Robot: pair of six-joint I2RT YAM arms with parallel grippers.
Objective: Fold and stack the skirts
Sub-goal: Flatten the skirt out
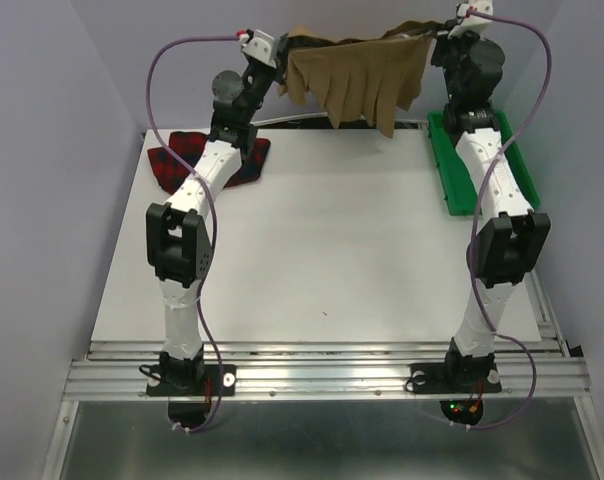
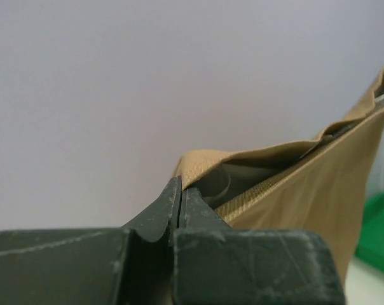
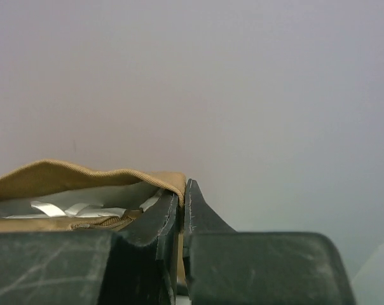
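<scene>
The tan skirt (image 1: pixel 357 75) hangs in the air at the back of the table, stretched by its waistband between my two grippers, pleats hanging down. My left gripper (image 1: pixel 282 48) is shut on its left corner; the tan cloth (image 2: pixel 319 184) runs off to the right in the left wrist view, where the left gripper (image 2: pixel 180 184) shows pinched. My right gripper (image 1: pixel 444 30) is shut on the right corner; the right wrist view shows the right gripper (image 3: pixel 183 187) with the waistband (image 3: pixel 65 171) to its left. The red plaid skirt (image 1: pixel 177 155) lies crumpled at the back left, partly behind my left arm.
A green plastic tray (image 1: pixel 462 180) lies along the table's right edge under my right arm; it also shows in the left wrist view (image 2: pixel 379 229). The white table top (image 1: pixel 322 250) ends in a metal rail at the near edge. Grey walls stand close behind and at both sides.
</scene>
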